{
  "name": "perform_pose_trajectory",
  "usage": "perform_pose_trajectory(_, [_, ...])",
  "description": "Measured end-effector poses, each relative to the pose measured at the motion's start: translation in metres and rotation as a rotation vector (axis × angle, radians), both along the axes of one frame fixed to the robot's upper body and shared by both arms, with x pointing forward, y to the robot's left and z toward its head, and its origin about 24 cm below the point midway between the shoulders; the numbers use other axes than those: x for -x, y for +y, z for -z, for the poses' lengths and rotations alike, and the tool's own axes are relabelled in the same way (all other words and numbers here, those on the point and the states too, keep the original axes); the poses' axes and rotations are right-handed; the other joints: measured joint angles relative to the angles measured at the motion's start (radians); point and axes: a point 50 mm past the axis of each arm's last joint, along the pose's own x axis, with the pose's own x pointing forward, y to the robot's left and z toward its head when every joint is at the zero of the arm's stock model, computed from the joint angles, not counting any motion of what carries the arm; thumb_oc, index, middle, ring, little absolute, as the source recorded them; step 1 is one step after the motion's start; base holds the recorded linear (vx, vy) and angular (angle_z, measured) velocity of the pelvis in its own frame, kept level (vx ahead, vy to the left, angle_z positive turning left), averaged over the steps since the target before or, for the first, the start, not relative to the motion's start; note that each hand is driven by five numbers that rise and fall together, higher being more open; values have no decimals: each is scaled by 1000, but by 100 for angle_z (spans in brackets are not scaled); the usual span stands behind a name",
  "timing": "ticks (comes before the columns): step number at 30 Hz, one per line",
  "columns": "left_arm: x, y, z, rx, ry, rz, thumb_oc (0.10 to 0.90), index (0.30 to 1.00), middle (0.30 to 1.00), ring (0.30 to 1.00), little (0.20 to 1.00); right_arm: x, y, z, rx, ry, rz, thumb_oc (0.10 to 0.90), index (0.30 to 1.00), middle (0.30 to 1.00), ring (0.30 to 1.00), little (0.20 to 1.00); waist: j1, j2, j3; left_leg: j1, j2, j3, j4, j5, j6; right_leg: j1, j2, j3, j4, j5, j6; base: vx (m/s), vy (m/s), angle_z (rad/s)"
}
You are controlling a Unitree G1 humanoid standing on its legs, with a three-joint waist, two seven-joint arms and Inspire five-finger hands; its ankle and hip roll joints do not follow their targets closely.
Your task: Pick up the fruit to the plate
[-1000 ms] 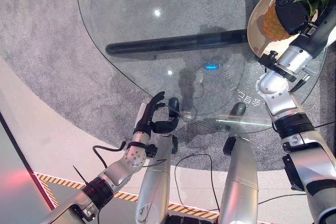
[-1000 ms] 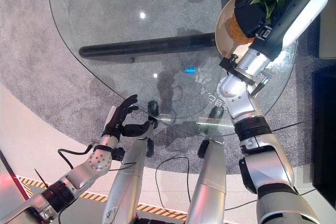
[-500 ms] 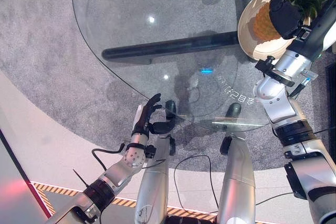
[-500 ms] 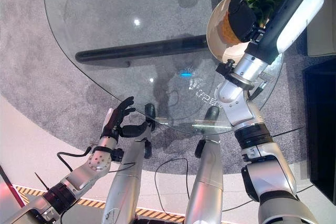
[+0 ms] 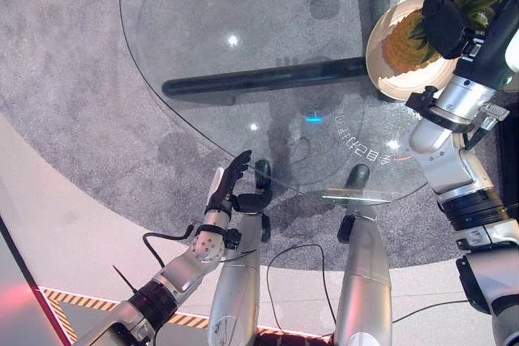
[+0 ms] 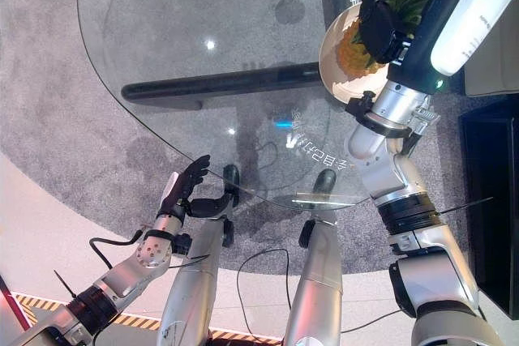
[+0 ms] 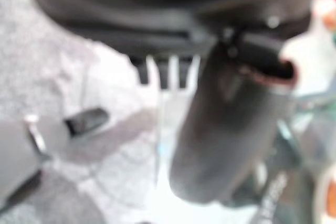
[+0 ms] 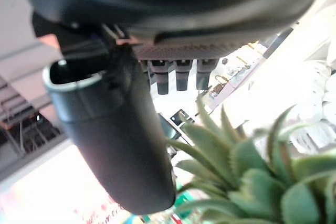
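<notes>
A round glass table (image 5: 203,30) stood over grey carpet (image 5: 65,79), with a dark bar (image 5: 268,80) visible beneath the glass. At the table's far right edge sat a pale plate (image 5: 388,79), and on it lay the pineapple (image 5: 401,42), its orange body over the plate and its green crown (image 8: 247,171) pointing to the far right. The right hand (image 5: 446,14) was at the crown end of the pineapple; the right wrist view showed its thumb (image 8: 113,140) and fingers (image 8: 176,77) extended and uncurled, with the leaves just beside them, so the hand was not clasping the fruit. The left hand (image 5: 231,188) was held at the table's near edge, well apart from the plate, with straight, relaxed fingers, holding nothing.
</notes>
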Motion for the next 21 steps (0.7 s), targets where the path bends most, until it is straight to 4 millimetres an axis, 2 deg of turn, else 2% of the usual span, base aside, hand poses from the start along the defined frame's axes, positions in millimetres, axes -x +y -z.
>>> perform_pose_trajectory(4, [-2,4,-3,6,-12,-19,800,900,900,900,900,-3,3,3,35,60,-8,800,900,900,900,900,1,-10,0,0,0,-3,3,0,0,3,0,-3,0,0,0,0,0,0])
perform_pose_trajectory(9, [-2,5,-3,3,-11,-18,800,900,900,900,900,-6,7,7,60,108,-15,800,900,900,900,900,3,-11,0,2,0,-9,16,-1,1,16,0,-9,0,1,-1,-1,-11,2])
perform_pose_trajectory(15, [4,7,6,5,28,-11,800,900,900,900,900,-1,15,13,101,153,-76,800,900,900,900,900,1,-14,1,12,-1,-9,18,0,1,26,0,-9,0,4,-1,-4,-16,0])
perform_pose_trajectory(19, [7,10,14,7,64,-14,800,900,900,900,900,6,22,41,128,259,-131,800,900,900,900,900,-4,-25,1,60,-1,-9,12,-4,6,76,0,-10,-9,-3,7,1,-9,0])
perform_pose_trajectory(21, [7,17,19,5,82,-38,800,900,900,900,900,11,28,54,160,311,-166,800,900,900,900,900,-25,-35,1,87,-1,-9,4,-6,8,108,0,-12,-22,-3,8,-10,-46,1])
